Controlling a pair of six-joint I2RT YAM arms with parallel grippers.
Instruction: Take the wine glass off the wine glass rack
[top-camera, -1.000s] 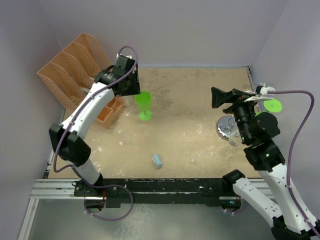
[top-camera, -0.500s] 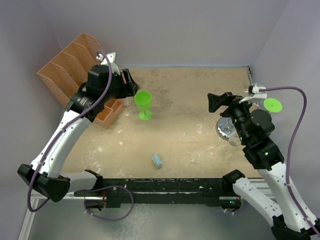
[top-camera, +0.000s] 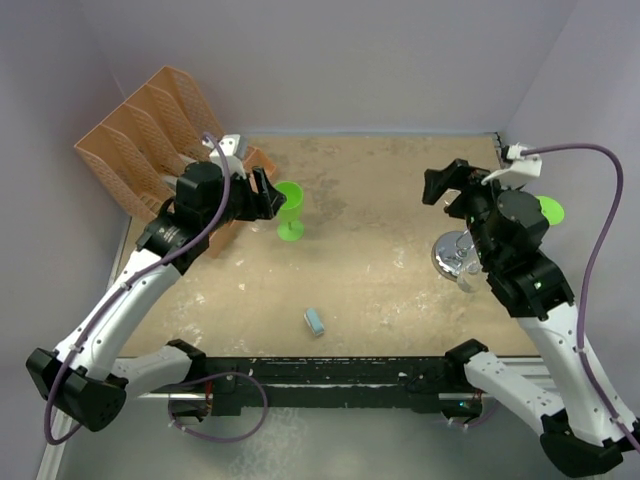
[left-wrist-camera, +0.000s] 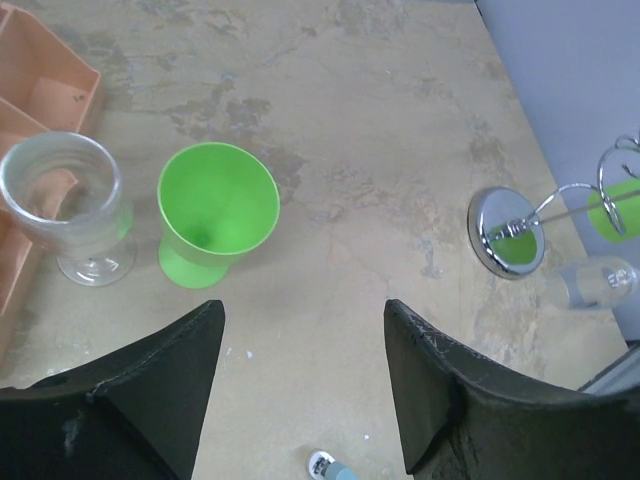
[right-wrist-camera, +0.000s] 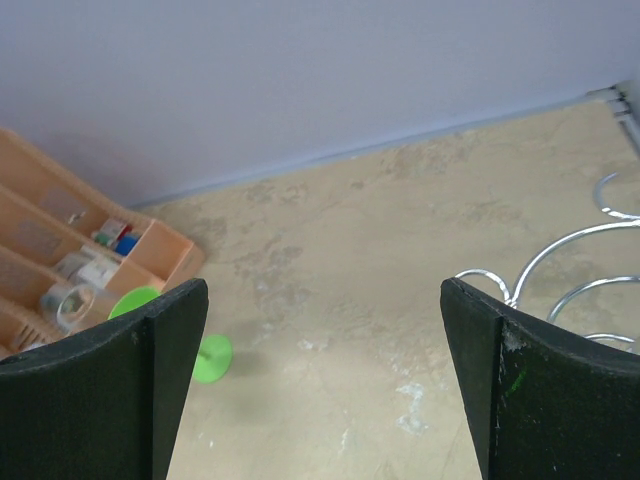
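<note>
The chrome wine glass rack (top-camera: 453, 258) stands at the right, under my right arm; its round mirror base (left-wrist-camera: 507, 232) and looping wire arms (right-wrist-camera: 560, 262) show in the wrist views. A clear wine glass (left-wrist-camera: 596, 283) and a green one (left-wrist-camera: 612, 206) hang on it; the green foot (top-camera: 548, 208) shows from above. My right gripper (top-camera: 445, 185) (right-wrist-camera: 322, 290) is open and empty, up and left of the rack. My left gripper (top-camera: 262, 195) (left-wrist-camera: 300, 310) is open and empty beside an upright green wine glass (top-camera: 289, 207) (left-wrist-camera: 218, 212).
An orange file organizer (top-camera: 140, 140) and orange tray (left-wrist-camera: 40, 80) stand at the back left. A clear glass (left-wrist-camera: 68, 203) stands upright by the tray. A small blue-grey object (top-camera: 315, 321) lies near the front. Walls close the back and both sides.
My left gripper has risen and now sits just left of the green glass. My right gripper has stayed about where it was.
</note>
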